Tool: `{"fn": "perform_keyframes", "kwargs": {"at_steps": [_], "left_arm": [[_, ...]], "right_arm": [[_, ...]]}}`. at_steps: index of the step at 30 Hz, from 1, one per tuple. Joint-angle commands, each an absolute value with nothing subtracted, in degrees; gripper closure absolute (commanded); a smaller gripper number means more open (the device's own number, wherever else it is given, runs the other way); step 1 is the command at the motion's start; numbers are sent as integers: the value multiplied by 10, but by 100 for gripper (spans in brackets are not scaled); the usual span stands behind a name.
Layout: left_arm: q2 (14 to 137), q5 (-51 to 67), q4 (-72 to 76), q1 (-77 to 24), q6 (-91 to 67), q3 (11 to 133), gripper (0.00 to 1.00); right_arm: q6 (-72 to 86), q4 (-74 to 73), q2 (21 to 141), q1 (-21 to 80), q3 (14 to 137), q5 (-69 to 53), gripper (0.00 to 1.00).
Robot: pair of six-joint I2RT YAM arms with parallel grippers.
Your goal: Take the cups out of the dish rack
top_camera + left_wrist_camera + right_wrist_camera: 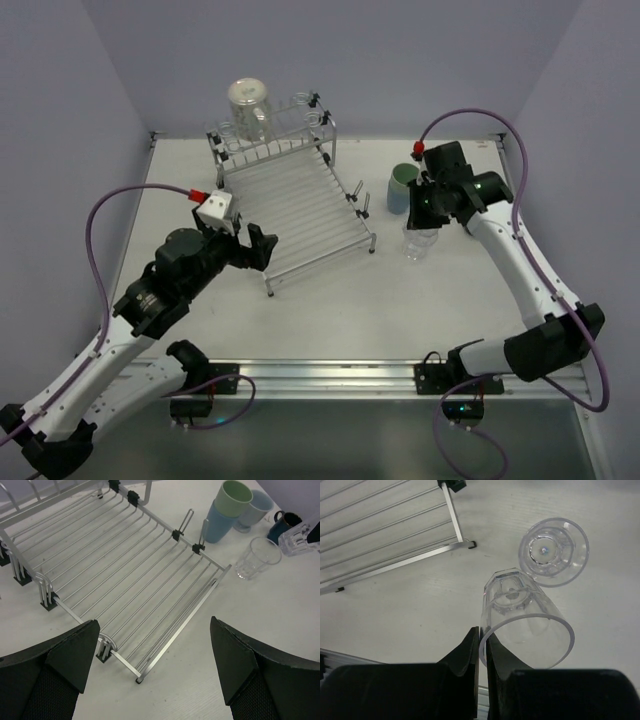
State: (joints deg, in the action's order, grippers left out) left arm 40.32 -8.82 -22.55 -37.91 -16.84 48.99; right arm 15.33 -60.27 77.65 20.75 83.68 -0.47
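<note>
The dish rack point(295, 205) stands mid-table, its sloping bed bare; it also shows in the left wrist view point(115, 565) and the right wrist view point(390, 535). My right gripper point(482, 632) is shut on the rim of a clear glass point(525, 625), held tilted well above the table beside a second clear glass point(553, 552) that stands upright. In the top view my right gripper point(425, 212) is right of the rack. My left gripper point(154, 625) is open and empty over the rack's near corner. A pale green tumbler point(235, 494) sits inside a light blue tumbler point(219, 524). The white cup is out of view.
A pale grey mug point(255, 511) and a dark blue mug point(281, 526) stand right of the tumblers. A large clear jar point(248, 103) and small glasses point(304, 108) sit at the rack's back rail. Walls close the table at the left, back and right.
</note>
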Motion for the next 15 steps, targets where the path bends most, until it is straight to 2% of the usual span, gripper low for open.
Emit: {"fn": "perform_keyframes", "kwargs": {"at_steps": [1,15], "left_arm": [[388,-100,-205,-379,-141,471,0],[374,-70,-193,-371,-143,439,0]], "right_arm": [[125,-640,807,187,878,9,100],[104,-649,927,159,934,33,100]]}}
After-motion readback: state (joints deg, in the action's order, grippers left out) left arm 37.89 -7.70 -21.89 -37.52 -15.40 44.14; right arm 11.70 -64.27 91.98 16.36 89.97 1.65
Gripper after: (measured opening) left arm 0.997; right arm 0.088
